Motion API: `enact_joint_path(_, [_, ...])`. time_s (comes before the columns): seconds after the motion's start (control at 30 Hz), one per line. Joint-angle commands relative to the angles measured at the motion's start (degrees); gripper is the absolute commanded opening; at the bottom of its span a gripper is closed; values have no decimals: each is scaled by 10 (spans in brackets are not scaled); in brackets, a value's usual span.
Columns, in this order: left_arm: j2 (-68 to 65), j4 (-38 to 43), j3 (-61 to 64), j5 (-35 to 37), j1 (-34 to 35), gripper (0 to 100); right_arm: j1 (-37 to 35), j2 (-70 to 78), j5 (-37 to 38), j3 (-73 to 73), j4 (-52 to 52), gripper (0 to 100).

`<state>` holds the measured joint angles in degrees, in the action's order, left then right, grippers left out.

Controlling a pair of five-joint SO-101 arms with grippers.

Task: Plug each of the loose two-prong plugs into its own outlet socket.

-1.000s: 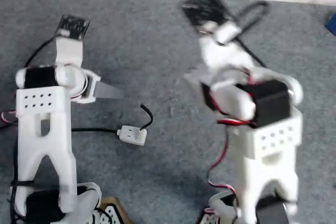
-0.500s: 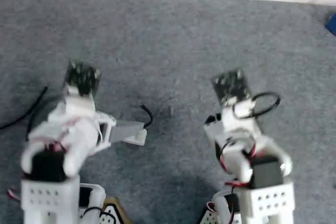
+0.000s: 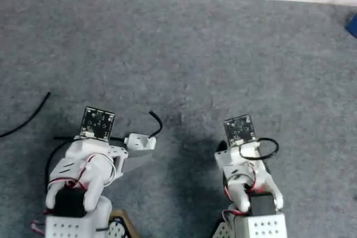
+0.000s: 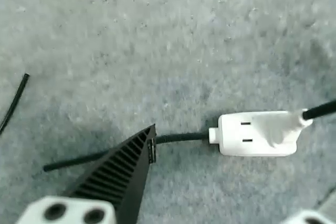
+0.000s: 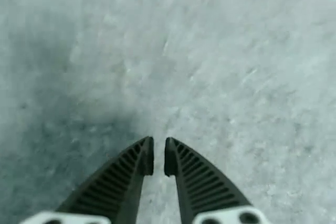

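A white outlet socket (image 3: 139, 142) lies on the grey carpet, its two slots facing up in the left wrist view (image 4: 257, 134). A black cord (image 4: 178, 138) runs out of one end, and another black cord (image 3: 156, 122) curls away from the other end. My left gripper (image 3: 127, 150) hangs just beside the socket and is open, holding nothing; one black finger (image 4: 123, 169) points at the cord next to the socket. My right gripper (image 5: 159, 158) is shut on nothing over bare carpet, well to the right of the socket.
A loose black cable end (image 3: 28, 116) lies at the far left, also seen as a cable end (image 4: 13, 103) from the left wrist. A blue object (image 3: 352, 25) sits at the right edge. Both arms are folded low near the front edge.
Both arms have pulled back from the far side to the front edge. The left gripper has come down beside the socket. The socket has not moved.
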<state>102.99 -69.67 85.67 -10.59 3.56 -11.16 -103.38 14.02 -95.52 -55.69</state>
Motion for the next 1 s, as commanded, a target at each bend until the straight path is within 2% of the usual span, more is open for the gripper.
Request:
enact_joint_path(0.0, [2,-1,26,7,2,503,10,-7,-3,-74,63,47])
enact_joint_path(0.17, [2,47,114,4,5,503,32,-12,0,-84,19,47])
enact_joint_path(0.5, [0,64,115,4,6,505,124,-13,1,-84,-157,47])
enact_joint_path(0.6, [-4,63,115,4,6,505,145,-15,1,-84,-160,47])
enact_joint_path(0.97, [-5,63,115,4,6,505,145,-15,1,-84,-160,47])
